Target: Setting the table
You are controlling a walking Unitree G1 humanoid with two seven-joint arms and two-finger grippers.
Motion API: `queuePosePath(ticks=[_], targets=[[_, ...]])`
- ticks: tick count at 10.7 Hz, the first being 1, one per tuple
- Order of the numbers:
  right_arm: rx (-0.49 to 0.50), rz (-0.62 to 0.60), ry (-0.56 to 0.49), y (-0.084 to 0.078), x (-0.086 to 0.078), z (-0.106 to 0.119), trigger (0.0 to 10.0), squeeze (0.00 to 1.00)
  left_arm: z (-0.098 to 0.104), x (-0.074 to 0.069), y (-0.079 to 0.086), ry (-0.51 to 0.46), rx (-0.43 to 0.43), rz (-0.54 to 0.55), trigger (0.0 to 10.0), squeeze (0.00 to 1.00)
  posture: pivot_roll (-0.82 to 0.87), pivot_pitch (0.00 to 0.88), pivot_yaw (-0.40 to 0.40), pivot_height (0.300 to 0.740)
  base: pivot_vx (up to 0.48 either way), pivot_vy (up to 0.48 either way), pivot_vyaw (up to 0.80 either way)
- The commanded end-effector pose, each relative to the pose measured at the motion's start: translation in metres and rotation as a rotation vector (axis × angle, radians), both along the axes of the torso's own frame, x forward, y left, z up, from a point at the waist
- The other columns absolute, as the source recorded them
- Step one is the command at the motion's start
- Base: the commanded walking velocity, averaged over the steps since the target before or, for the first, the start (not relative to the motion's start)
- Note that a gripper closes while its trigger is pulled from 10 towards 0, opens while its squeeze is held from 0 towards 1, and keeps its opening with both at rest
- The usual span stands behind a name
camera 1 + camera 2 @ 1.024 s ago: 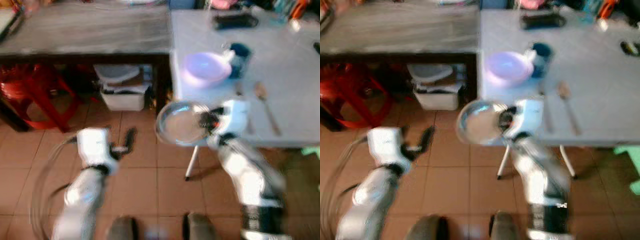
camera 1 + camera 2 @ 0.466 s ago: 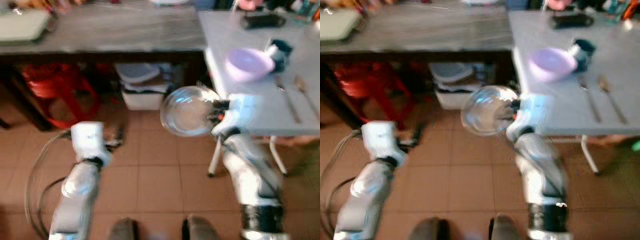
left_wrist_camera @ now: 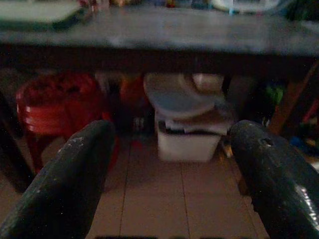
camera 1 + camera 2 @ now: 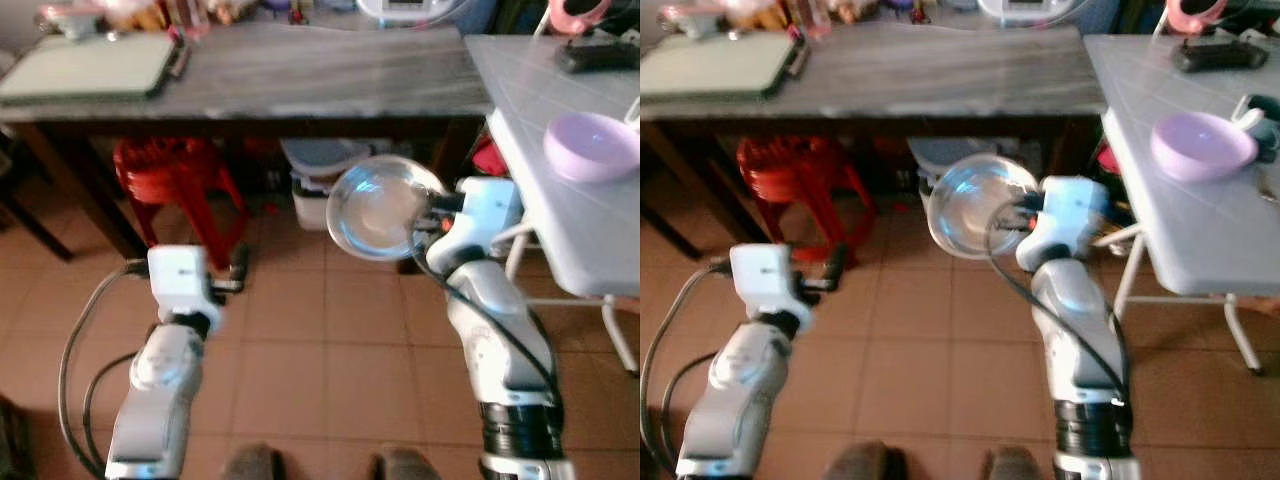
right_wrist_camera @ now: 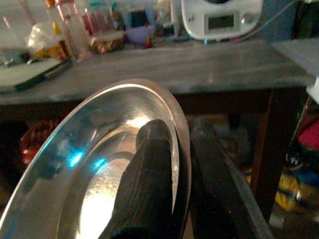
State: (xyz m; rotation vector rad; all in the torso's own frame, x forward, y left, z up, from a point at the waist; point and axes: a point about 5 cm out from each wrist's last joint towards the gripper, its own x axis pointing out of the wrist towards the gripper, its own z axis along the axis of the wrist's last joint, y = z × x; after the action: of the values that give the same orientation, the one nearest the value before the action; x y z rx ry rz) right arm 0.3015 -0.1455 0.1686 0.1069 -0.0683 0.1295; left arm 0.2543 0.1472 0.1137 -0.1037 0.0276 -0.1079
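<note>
Plate (image 4: 378, 208) is pinched by its rim in the right gripper (image 5: 174, 164), held above the floor for carrying; left gripper (image 3: 169, 179) is spread wide, empty.

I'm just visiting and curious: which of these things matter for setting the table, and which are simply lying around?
For the job:
- shiny round metal plate, pinched at its rim by the right gripper
- lilac plastic bowl
- white folding table

Lying about:
- red plastic stool
- white storage boxes under the grey wooden counter
- green cutting board
</note>
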Motion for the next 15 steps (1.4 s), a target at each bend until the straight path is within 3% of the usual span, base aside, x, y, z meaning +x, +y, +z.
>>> queuePosePath(ticks=[1, 3, 4, 5, 13, 15], targets=[[-0.005, -0.029, -0.021, -0.008, 0.001, 0.003, 0.5, 0.0, 0.002, 0.001, -0.005, -0.011, 0.001, -0.023, 10.0, 0.0, -0.05, 0.06, 0.043, 0.74, 0.48, 0.0, 0.0], [-0.006, -0.029, -0.032, -0.008, 0.0, 0.003, 2.2, 0.0, 0.002, 0.003, -0.005, -0.015, 0.004, -0.023, 10.0, 0.0, -0.05, 0.052, 0.045, 0.74, 0.48, 0.0, 0.0], [-0.012, -0.029, -0.031, -0.007, 0.0, 0.002, 8.5, 0.0, 0.001, 0.002, -0.007, -0.016, 0.003, -0.03, 10.0, 0.0, -0.05, 0.05, 0.047, 0.74, 0.48, 0.0, 0.0], [-0.01, -0.029, -0.033, -0.007, 0.0, 0.002, 10.0, 0.0, 0.001, 0.002, -0.008, -0.015, 0.002, -0.034, 10.0, 0.0, -0.05, 0.049, 0.048, 0.74, 0.48, 0.0, 0.0], [-0.019, -0.065, -0.029, -0.014, 0.002, 0.0, 10.0, 0.0, 0.001, -0.001, -0.014, -0.015, -0.004, -0.071, 10.0, 0.0, -0.06, 0.074, 0.061, 0.74, 0.48, 0.0, 0.0], [0.038, -0.093, 0.001, -0.018, 0.009, -0.001, 10.0, 0.0, 0.001, -0.001, -0.015, -0.014, -0.009, -0.074, 10.0, 0.0, -0.06, 0.078, 0.06, 0.74, 0.48, 0.0, 0.0]])
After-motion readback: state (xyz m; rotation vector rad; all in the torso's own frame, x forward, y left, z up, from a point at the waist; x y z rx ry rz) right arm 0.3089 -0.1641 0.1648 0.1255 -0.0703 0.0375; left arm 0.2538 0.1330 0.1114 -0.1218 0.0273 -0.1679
